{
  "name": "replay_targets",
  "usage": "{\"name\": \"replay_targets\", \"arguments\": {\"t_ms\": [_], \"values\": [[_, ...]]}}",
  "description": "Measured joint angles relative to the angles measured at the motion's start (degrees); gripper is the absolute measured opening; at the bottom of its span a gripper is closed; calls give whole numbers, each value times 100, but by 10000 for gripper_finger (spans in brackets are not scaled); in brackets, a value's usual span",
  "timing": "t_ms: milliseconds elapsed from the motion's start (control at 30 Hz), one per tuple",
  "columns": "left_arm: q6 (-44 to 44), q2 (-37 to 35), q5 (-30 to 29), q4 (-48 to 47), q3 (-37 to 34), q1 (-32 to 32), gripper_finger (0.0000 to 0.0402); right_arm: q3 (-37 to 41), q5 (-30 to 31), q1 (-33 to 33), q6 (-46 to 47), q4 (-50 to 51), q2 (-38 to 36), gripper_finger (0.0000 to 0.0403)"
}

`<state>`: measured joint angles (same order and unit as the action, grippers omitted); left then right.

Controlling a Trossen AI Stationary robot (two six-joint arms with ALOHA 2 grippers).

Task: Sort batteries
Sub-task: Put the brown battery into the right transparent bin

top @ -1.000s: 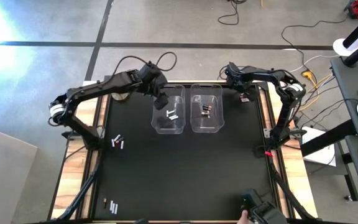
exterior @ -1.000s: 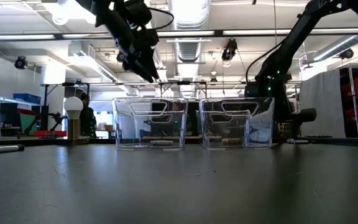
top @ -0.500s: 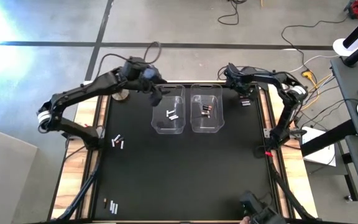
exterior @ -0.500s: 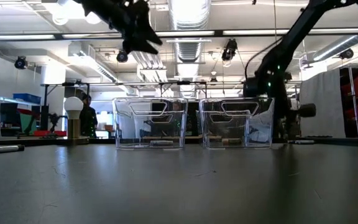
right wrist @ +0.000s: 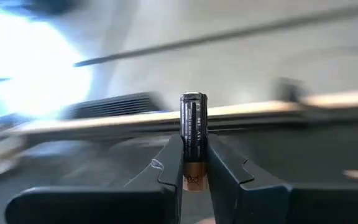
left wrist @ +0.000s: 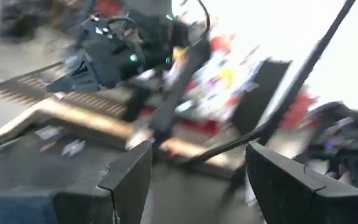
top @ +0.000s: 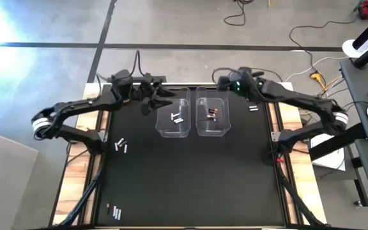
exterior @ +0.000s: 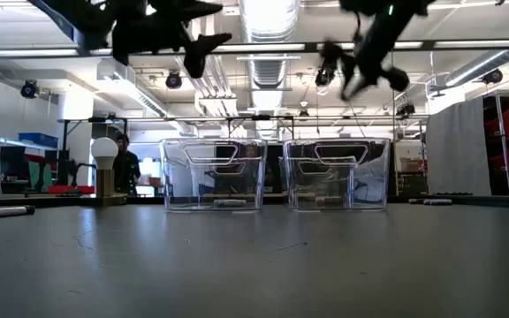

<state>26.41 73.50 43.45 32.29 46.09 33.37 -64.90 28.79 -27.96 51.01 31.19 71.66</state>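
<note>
Right gripper (right wrist: 194, 163), earlier low near table's far right edge, had risen, pinching dark battery (right wrist: 193, 138). Left gripper (left wrist: 197, 168), jaws wide, empty, had retreated off left bin (top: 173, 115).

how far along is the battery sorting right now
Partly done. The left bin holds a few silvery batteries and the right bin some dark ones. In hand: the right gripper is shut on a dark battery. The left gripper is open and empty. Loose batteries remain on the mat.
</note>
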Motion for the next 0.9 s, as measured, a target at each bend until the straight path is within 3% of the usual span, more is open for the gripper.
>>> {"name": "replay_targets", "arguments": {"t_ms": [100,200,367,700,900], "values": [[774,379,-19,1495,-260,-46,236,-23,-90,877,-594,-635,-315,40],[1372,738,-87,2354,-239,-49,236,-23,-182,1700,-1287,-1207,-467,42],[1871,1368,202,2433,341,-94,236,-55,-198,2586,-1720,-1552,-474,39],[1986,2261,510,2737,1452,-558,231,-62,10,2876,-1704,-2118,-391,39],[1998,2362,-213,2663,1558,-680,231,-62,108,2869,-1761,-2364,-393,39]]}}
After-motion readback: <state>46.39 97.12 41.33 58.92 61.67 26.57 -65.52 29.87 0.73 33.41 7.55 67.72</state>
